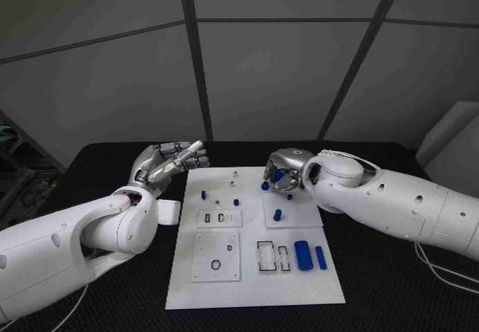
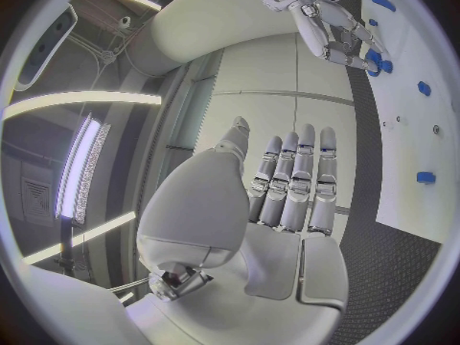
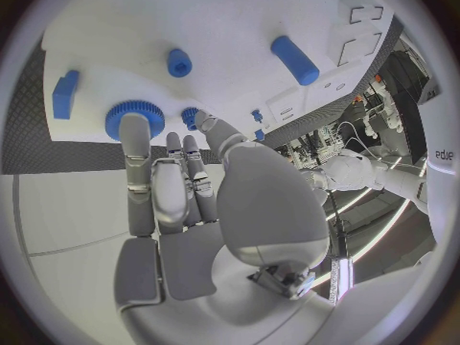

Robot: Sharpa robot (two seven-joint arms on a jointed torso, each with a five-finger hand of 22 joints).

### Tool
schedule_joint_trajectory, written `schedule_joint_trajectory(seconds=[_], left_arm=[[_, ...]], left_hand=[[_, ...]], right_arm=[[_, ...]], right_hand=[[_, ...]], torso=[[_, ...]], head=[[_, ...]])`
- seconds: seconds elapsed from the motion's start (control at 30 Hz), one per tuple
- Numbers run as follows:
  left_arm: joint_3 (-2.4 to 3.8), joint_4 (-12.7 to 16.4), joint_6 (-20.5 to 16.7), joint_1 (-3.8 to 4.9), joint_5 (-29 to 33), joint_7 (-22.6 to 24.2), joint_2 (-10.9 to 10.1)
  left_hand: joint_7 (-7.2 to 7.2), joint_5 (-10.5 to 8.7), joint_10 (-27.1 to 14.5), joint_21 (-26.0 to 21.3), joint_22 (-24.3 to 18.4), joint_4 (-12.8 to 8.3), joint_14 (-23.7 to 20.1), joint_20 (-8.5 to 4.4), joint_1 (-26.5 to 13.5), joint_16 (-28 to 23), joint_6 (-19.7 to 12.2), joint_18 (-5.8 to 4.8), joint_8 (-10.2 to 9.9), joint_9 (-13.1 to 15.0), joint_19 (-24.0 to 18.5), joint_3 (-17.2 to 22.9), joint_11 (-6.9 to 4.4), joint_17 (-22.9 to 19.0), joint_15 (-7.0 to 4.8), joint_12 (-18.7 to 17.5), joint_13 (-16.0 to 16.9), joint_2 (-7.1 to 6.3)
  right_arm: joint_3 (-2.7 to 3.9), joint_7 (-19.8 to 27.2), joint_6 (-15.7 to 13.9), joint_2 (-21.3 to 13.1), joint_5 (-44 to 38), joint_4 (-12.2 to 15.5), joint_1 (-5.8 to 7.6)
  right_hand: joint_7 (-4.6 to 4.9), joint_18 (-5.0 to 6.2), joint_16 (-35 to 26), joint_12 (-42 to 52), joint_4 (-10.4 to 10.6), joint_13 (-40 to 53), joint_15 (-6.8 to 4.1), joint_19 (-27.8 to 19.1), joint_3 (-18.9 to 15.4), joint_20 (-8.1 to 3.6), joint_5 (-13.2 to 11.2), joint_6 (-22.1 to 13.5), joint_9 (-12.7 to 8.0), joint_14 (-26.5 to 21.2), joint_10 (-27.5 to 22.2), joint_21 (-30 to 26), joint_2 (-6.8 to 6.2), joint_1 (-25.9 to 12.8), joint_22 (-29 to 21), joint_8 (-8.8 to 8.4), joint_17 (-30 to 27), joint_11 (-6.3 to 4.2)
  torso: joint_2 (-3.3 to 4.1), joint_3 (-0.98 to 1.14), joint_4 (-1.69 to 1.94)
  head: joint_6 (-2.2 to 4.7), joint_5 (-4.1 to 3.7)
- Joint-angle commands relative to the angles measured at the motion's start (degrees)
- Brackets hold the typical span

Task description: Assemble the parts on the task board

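Note:
The white task board (image 1: 255, 280) lies in the middle of the black table. My right hand (image 1: 284, 174) hovers low over the board's far right part. In the right wrist view its fingers (image 3: 139, 169) are partly curled, and one lies across a blue toothed gear (image 3: 123, 113) on the board, with the thumb apart. A small blue peg (image 3: 179, 61), a blue cylinder (image 3: 294, 60) and a blue block (image 3: 65, 92) lie close by. My left hand (image 1: 169, 162) is raised off the board's far left corner, its fingers (image 2: 292, 180) straight and holding nothing.
A thick blue cylinder (image 1: 302, 255) and a thin blue bar (image 1: 320, 257) lie on the board's near right side beside rectangular slots (image 1: 266, 255). Small blue pegs (image 1: 203, 194) stand near the far end. A black ring (image 1: 216, 265) lies on a near-left plate.

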Motion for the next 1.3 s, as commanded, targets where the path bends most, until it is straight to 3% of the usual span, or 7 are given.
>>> schedule_joint_trajectory(seconds=[0.03,0.47,1.3], left_arm=[[0.05,0.21,0.73,0.08,-0.62,-0.03,-0.05],[0.05,0.19,0.73,0.08,-0.62,-0.36,-0.24],[0.05,-0.07,0.74,0.09,-0.62,-0.83,-0.35]], left_hand=[[0.2,-0.28,-0.17,0.07,-0.09,-0.07,-0.02,0.03,-0.25,-0.21,0.01,0.41,-0.4,-0.05,0.44,-0.16,0.27,-0.06,0.21,-0.16,-0.05,0.25],[0.2,-0.28,-0.17,0.07,-0.09,-0.07,-0.02,0.03,-0.25,-0.21,0.01,0.41,-0.4,-0.05,0.44,-0.16,0.27,-0.06,0.21,-0.16,-0.05,0.25],[0.28,-0.31,-0.28,0.02,-0.15,-0.22,-0.01,0.06,-0.21,-0.39,-0.03,0.4,-0.58,-0.05,0.4,-0.18,0.34,-0.07,0.26,-0.36,-0.05,0.42]], right_arm=[[0.05,-0.46,0.75,0.32,-1.07,-0.24,0.17],[0.05,-0.33,0.06,0.98,-1.11,-0.7,0.22],[0.05,-0.02,3.19,1.89,-1.11,-1.06,0.22]], right_hand=[[0.08,-0.62,0.85,0.38,0.14,-0.01,0.5,0.58,0.7,0.15,-0.25,-0.56,0.01,2.53,0.77,1.04,-0.03,0.7,1.23,-0.09,0.83,-0.18],[0.14,-0.85,2.17,0.68,0.66,-0.06,0.4,0.77,2.63,0.09,-0.32,-0.76,0.02,2.57,2.0,3.16,0.02,0.64,3.61,-0.07,2.24,-0.42],[0.17,-1.28,3.9,0.74,1.39,0.07,-0.23,1.22,6.5,-0.35,-0.49,0.27,0.19,2.66,5.64,6.41,-0.59,0.46,7.35,0.21,4.03,-1.24]], torso=[[0.15,0.0,0.16],[0.39,0.16,0.05],[0.59,0.15,0.27]], head=[[0.02,0.08],[0.08,0.2],[-0.13,0.07]])
